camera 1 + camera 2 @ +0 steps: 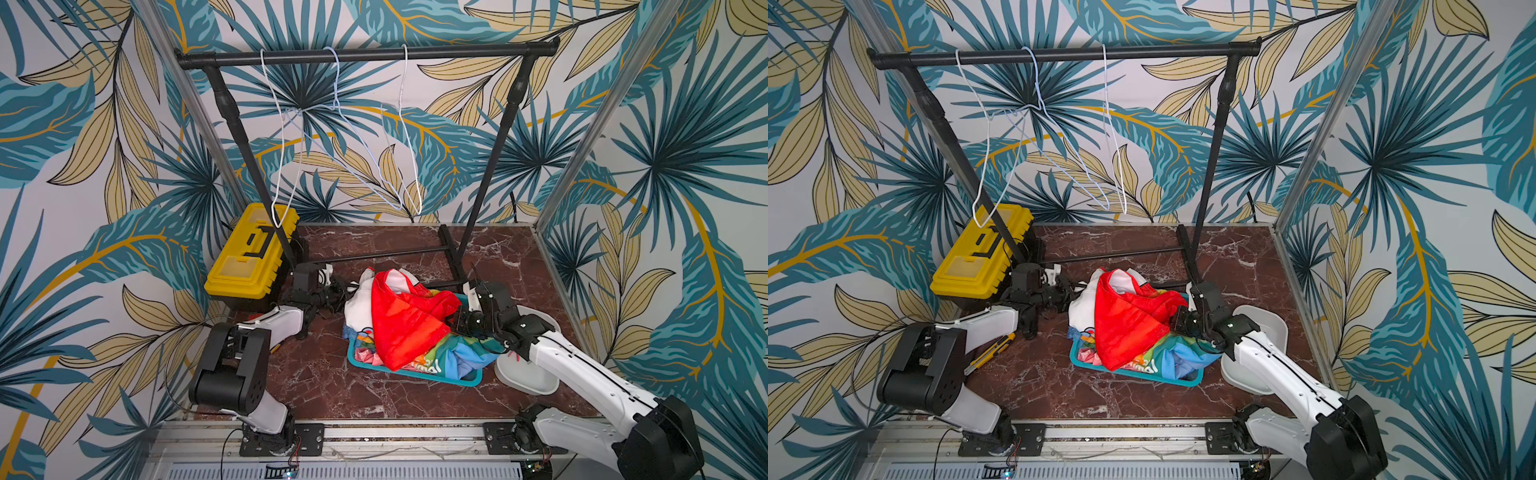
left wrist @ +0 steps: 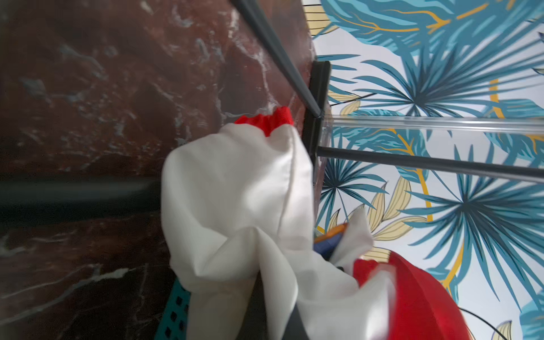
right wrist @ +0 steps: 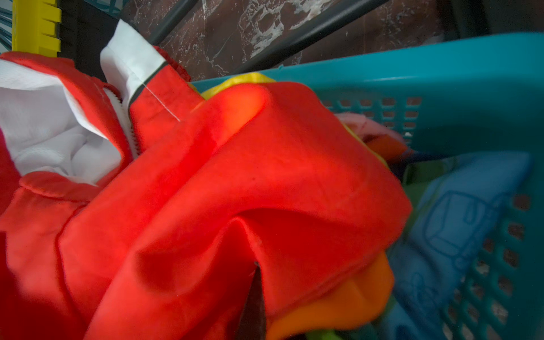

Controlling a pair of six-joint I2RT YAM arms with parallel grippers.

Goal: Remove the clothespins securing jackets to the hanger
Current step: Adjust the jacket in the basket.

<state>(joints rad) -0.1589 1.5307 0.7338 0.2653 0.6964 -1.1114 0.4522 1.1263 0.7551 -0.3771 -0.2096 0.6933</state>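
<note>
left gripper point(image 1: 344, 294): your jaws closed on the white sleeve of the red-hooded jacket point(image 1: 409, 324)
right gripper point(image 1: 454, 323): pinched shut on its red cloth
jackets point(image 1: 449, 353): heaped in teal basket point(image 1: 415, 375), table point(image 1: 324, 382) centre

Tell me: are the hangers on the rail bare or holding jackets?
Bare. All three wire hangers hang empty from the black rail; the jackets lie heaped in the teal basket.
</note>
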